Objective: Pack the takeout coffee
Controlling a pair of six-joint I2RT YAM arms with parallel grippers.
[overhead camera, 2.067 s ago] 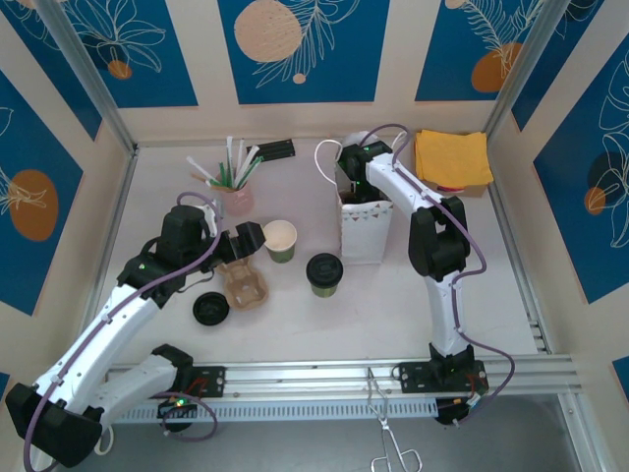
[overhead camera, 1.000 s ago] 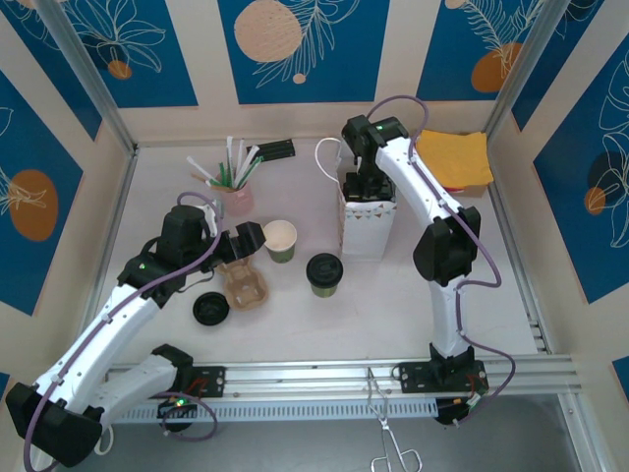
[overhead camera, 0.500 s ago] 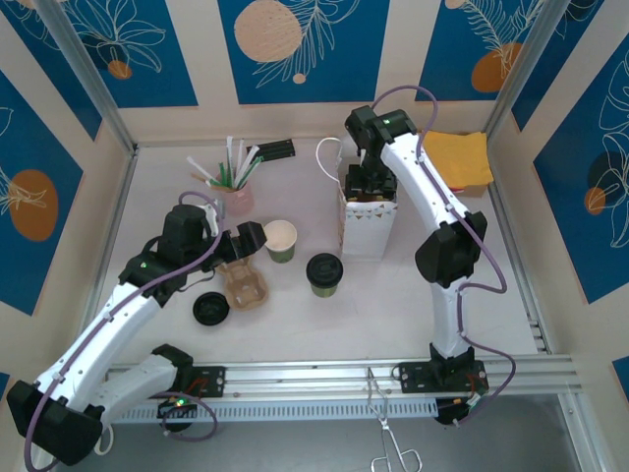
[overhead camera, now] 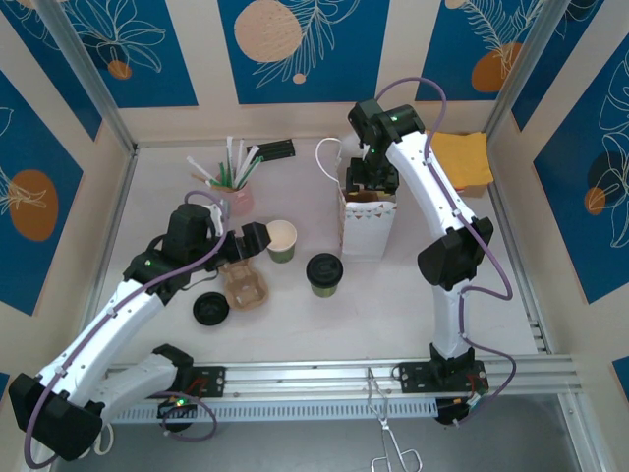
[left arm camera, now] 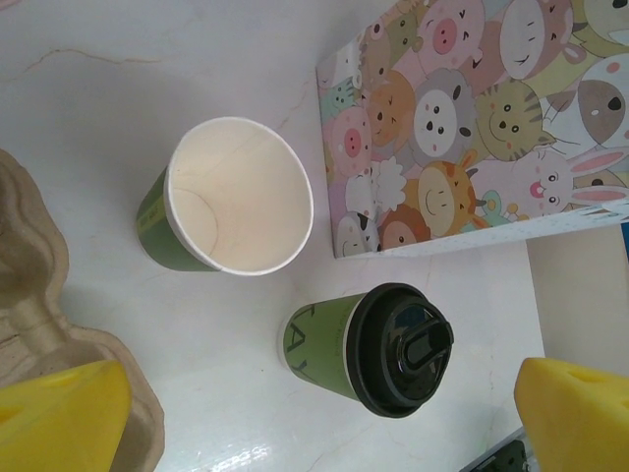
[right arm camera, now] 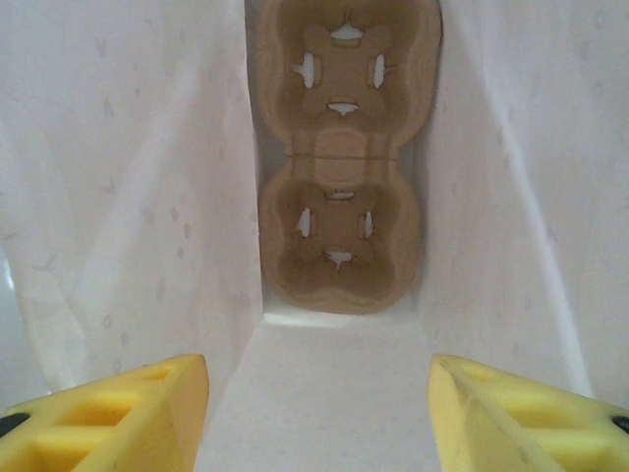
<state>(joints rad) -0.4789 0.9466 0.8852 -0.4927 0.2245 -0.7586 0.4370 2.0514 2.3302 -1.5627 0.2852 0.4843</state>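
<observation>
A green lidded coffee cup (overhead camera: 323, 273) (left arm camera: 378, 344) stands on the table in front of the white paper bag (overhead camera: 366, 221); the bag's animal-print side (left arm camera: 472, 128) faces the left wrist camera. An open empty green cup (overhead camera: 281, 239) (left arm camera: 231, 197) stands left of the bag. My left gripper (overhead camera: 251, 239) (left arm camera: 314, 423) is open just left of the open cup, holding nothing. My right gripper (overhead camera: 371, 179) (right arm camera: 319, 413) hovers open over the bag's mouth. A brown cup carrier (right arm camera: 341, 187) lies at the bottom of the bag.
A second brown carrier (overhead camera: 244, 285) (left arm camera: 39, 295) and a loose black lid (overhead camera: 210, 308) lie under my left arm. A pink cup of straws (overhead camera: 236, 192) stands at the back left, yellow napkins (overhead camera: 462, 157) at the back right, tongs (overhead camera: 393, 438) off the front edge.
My right gripper has risen out of the bag's mouth and drawn back, leaving the carrier inside. The left gripper has edged slightly toward the open cup.
</observation>
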